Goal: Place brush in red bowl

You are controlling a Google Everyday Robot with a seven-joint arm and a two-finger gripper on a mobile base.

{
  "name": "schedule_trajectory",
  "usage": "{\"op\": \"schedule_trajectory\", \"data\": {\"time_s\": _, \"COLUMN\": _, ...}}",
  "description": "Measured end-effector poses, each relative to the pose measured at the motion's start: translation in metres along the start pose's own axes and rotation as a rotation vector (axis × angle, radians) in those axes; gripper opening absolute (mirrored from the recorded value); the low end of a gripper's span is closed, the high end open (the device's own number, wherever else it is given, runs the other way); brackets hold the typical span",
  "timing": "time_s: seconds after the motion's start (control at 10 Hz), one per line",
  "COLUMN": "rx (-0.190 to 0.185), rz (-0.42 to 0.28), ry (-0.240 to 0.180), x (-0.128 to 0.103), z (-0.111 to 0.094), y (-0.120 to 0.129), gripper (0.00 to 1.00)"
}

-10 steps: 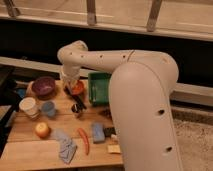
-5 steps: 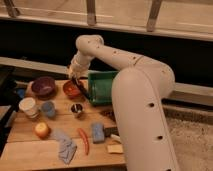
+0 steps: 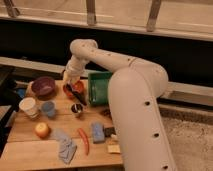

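- Currently the tool (image 3: 70, 86) sits low over the back of the counter (image 3: 22, 131), directly at the red bowl (image 3: 76, 90), at the end of the white arm (image 3: 107, 57).
- Tool state: fingers closed narrow. The upper end of the brush (image 3: 76, 95) lies at the tool; whether the fingers actually grip it cannot be told.
- Brush position: the dark handle runs diagonally from the tool across the red bowl and out over its front rim, ending near the small metal cup (image 3: 77, 109).
- Red bowl position: just left of the green bin (image 3: 99, 89) and right of the purple bowl (image 3: 43, 86), apart from both.
- Other counter items, front area: white cup (image 3: 29, 106), blue cup (image 3: 48, 108), apple (image 3: 42, 130), grey cloth (image 3: 66, 148), red chilli (image 3: 84, 141), blue sponge (image 3: 97, 133).
- Robot body (image 3: 137, 125): large white housing fills the right foreground and covers the right end of the counter.
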Motion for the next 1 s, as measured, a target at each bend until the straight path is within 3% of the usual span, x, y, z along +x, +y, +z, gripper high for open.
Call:
{"op": "schedule_trajectory", "data": {"time_s": 0.1, "rx": 0.011, "rz": -0.014, "ry": 0.054, "x": 0.008, "z": 0.010, "y": 0.005, "gripper": 0.00}}
{"op": "schedule_trajectory", "data": {"time_s": 0.3, "rx": 0.046, "rz": -0.021, "ry": 0.114, "x": 0.013, "z": 0.017, "y": 0.001, "gripper": 0.00}}
{"op": "schedule_trajectory", "data": {"time_s": 0.7, "rx": 0.107, "rz": 0.001, "ry": 0.181, "x": 0.004, "z": 0.024, "y": -0.009, "gripper": 0.01}}
{"op": "schedule_trajectory", "data": {"time_s": 1.0, "rx": 0.144, "rz": 0.010, "ry": 0.206, "x": -0.012, "z": 0.026, "y": -0.012, "gripper": 0.27}}
